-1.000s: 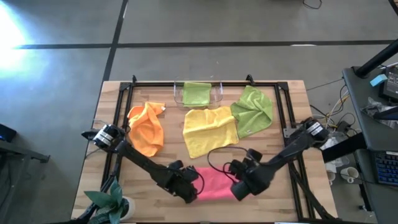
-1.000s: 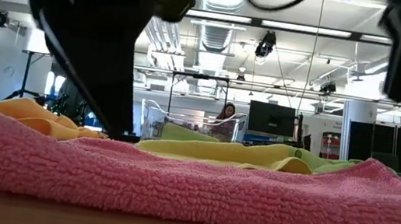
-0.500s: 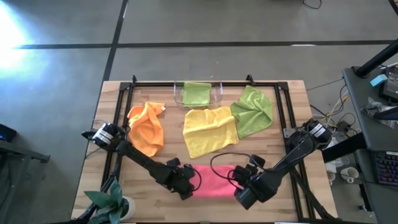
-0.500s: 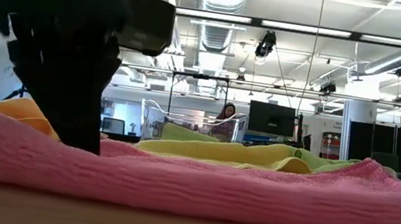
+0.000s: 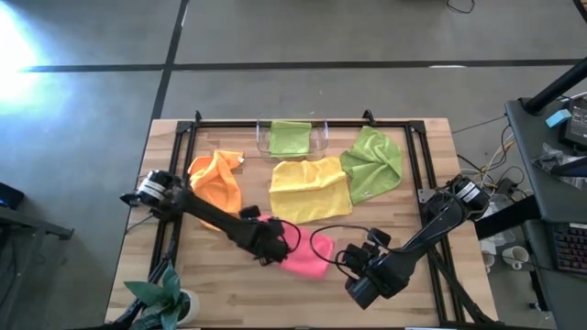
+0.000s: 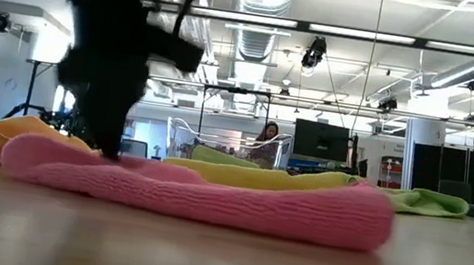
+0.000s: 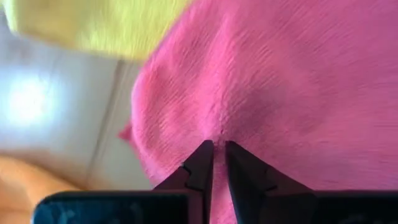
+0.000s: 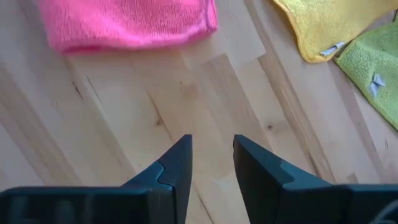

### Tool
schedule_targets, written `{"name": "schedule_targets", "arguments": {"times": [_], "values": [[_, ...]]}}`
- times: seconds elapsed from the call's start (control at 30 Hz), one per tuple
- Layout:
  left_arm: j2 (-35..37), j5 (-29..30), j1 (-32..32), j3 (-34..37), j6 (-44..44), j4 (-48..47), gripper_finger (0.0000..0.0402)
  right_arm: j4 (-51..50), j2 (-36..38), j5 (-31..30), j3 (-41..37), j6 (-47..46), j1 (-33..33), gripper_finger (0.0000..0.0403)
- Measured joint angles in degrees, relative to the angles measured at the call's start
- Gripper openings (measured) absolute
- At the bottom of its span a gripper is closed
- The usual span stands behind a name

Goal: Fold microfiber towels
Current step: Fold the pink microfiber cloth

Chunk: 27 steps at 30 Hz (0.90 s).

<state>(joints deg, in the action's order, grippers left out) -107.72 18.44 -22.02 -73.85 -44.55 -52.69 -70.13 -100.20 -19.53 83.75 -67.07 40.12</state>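
The pink towel [image 5: 301, 254] lies in a thick slanted band on the wooden table, near its front middle. My left gripper [image 5: 269, 240] is shut on the towel's left end. To the right of the towel, my right gripper [image 8: 211, 155] stands open over bare wood and touches nothing. Farther back lie an orange towel [image 5: 217, 188], a yellow towel [image 5: 310, 188] and a lime green towel [image 5: 374, 160]. A second green towel [image 5: 291, 137] rests in the clear tray [image 5: 262, 144]. My left gripper pinches the pink towel's top surface near its left end [image 7: 222, 127] between its two fingers, and the cloth puckers toward the fingertips. The fingers [image 6: 111, 133] come down from above. How many layers they hold I cannot tell. The towel rests on the table.
A black metal frame [image 5: 417, 137] borders the table's far and side edges. A small potted plant [image 5: 160, 298] stands at the near left corner. Bare wood [image 5: 229, 293] stretches along the front edge. Beyond the table, the low view shows a room with a person [image 6: 267, 137] far off.
My left gripper has shut on the pink towel and moved toward the table's far edge. The towel slid with it, away from the front edge, and now lies slanted and bunched narrower. My right gripper has drawn back a little toward the near edge, clear of the towel.
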Motion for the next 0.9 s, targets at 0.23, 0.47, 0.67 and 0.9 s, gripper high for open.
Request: {"name": "schedule_targets", "arguments": {"times": [0.23, 0.47, 0.67, 0.9], "values": [[2.4, 1.8, -1.7, -1.4, -2.6, 27.8, 0.0027, 0.2, 0.0, 0.0, -0.2, 0.0, 0.0, 0.0103], [-1.4, 2.6, -1.4, -1.2, -0.6, 51.0, 0.0027, 0.3, -0.1, -0.1, -0.3, 0.1, 0.0, 0.0102], [-5.3, 2.4, -2.0, -1.1, -4.7, 51.0, 0.0027, 0.7, -0.1, -0.1, -0.3, 0.0, 0.0, 0.0102], [-8.9, 1.5, -4.2, -1.1, -6.2, 50.9, 0.0027, 1.2, -0.1, -0.1, -0.4, 0.1, 0.0, 0.0102]]}}
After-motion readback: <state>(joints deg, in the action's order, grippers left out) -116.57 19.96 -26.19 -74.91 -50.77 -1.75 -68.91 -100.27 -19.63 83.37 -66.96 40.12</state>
